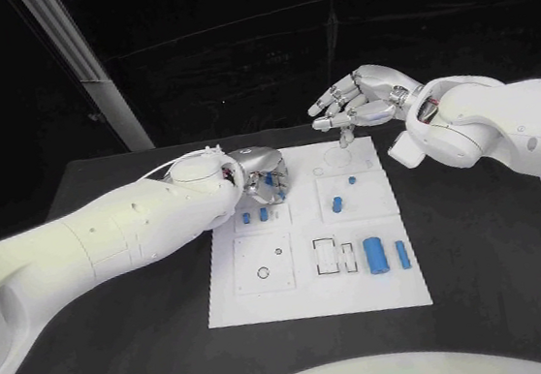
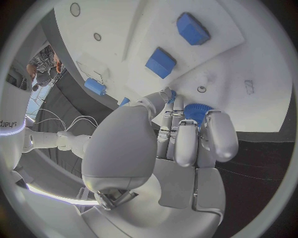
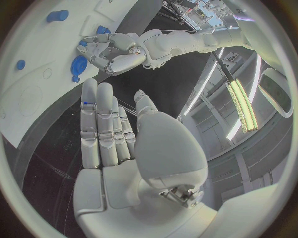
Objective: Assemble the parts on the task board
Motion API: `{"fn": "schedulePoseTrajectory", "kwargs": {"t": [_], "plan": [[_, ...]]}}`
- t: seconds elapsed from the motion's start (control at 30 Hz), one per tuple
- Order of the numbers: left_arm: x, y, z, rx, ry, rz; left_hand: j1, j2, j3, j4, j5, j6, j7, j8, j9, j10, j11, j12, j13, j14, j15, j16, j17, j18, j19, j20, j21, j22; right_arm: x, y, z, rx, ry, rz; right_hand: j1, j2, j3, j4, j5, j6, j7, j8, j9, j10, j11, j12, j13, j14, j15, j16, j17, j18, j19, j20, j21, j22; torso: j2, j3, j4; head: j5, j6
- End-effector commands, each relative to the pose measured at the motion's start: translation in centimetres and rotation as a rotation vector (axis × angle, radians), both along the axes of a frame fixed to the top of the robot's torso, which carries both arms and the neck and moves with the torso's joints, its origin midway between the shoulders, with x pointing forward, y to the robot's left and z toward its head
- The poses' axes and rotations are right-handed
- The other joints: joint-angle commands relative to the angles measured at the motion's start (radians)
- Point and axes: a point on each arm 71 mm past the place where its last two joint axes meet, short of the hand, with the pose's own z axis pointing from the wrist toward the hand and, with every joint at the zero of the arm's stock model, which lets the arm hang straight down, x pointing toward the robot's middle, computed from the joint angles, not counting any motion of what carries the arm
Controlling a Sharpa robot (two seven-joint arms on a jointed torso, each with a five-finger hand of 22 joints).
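Task board (image 1: 374, 287) lies mid-table, small blue parts (image 1: 375, 253) scattered on it. Left hand (image 1: 258, 177) at its far left corner — fingers curled around a round blue part (image 2: 197, 111). Right hand (image 1: 361, 98) hovers beyond the far edge — fingers straight, together, holding nothing.

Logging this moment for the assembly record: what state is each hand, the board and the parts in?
Left hand: fingers closed round a round blue part.
Right hand: open, holding nothing, above the board's far edge.
Task board: flat on the table.
Blue parts: lying on the board.
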Motion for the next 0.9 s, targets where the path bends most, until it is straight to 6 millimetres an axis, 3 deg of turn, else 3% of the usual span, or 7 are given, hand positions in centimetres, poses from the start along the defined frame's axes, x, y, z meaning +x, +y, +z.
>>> {"fn": "schedulePoseTrajectory", "kwargs": {"t": [0.03, 0.6, 0.9], "plan": [[-0.1, 0.1, 0.6, -0.057, -0.047, -0.012, -0.006, 0.001, 0.008, -0.001, 0.002, 0.011, 0.001, -0.005, 0.001, 0.008, 0.001, -0.008, 0.001, 0.027, -0.009, 0.006, -0.002, -0.009, 0.008, -0.001, 0.003, 0.001, 0.0, 0.1, 0.2, 0.005, -0.004, 0.007, 0.003, 0.010, 0.001, -0.004, 0.006, -0.009, -0.002, 0.005, -0.001, -0.005, 0.002, 0.007, -0.001, -0.006, 0.000, 0.006, 0.000, 0.004, -0.001, 0.005, -0.003, -0.001, 0.000, 0.0006, 0.0004, 0.001, 0.001], [-0.2, 2.0, 2.4, -0.148, -0.055, 0.027, -0.019, -0.003, 0.021, -0.008, 0.002, 0.021, 0.001, -0.015, 0.001, 0.024, 0.001, -0.033, 0.000, 0.026, -0.009, 0.006, -0.008, -0.009, 0.008, -0.001, 0.005, 0.005, 0.0, -0.2, 0.2, 0.003, -0.006, 0.004, 0.005, 0.011, 0.002, -0.005, 0.006, -0.008, -0.002, 0.007, -0.001, -0.006, 0.002, 0.007, -0.003, -0.007, 0.000, 0.006, 0.000, 0.004, 0.000, 0.005, -0.004, -0.001, -0.001, 0.0004, 0.0028, 0.003, 0.007], [0.0, 3.8, 2.5, -0.120, -0.011, 0.057, -0.027, -0.007, 0.023, -0.011, 0.002, 0.027, 0.000, -0.019, 0.001, 0.034, 0.000, -0.045, 0.001, 0.025, -0.009, 0.005, -0.013, -0.009, 0.008, -0.002, 0.005, 0.006, 0.0, -0.3, 0.2, 0.002, -0.006, 0.001, 0.005, 0.011, 0.002, -0.005, 0.006, -0.008, -0.002, 0.007, -0.001, -0.006, 0.002, 0.007, -0.003, -0.007, 0.000, 0.006, 0.000, 0.004, 0.000, 0.005, -0.004, -0.001, -0.001, 0.0006, 0.0001, 0.009, 0.008]]}}
